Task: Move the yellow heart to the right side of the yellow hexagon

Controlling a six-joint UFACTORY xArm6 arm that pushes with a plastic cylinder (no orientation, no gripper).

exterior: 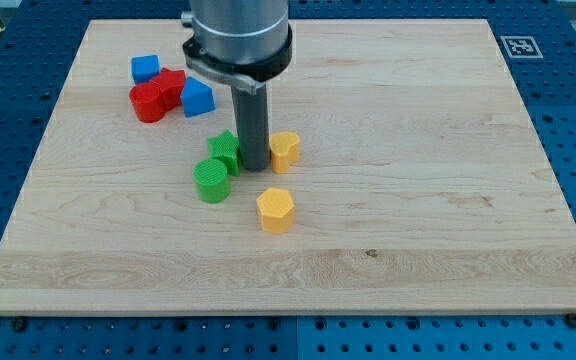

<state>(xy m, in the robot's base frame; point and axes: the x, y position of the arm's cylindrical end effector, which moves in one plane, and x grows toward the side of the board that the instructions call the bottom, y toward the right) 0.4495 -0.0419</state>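
The yellow heart [286, 149] lies near the board's middle, just right of my rod. The yellow hexagon [275, 210] lies below it, a little toward the view's left. My tip [254, 167] rests on the board between the green star [225, 150] on its left and the yellow heart on its right, touching or nearly touching the heart's left side. The hexagon is apart from the tip, below it.
A green round block [211, 181] sits below the green star. At the upper left are a blue block [145, 68], two red blocks [148, 101] [171, 86] and another blue block [197, 98]. The wooden board [418, 200] lies on a blue perforated table.
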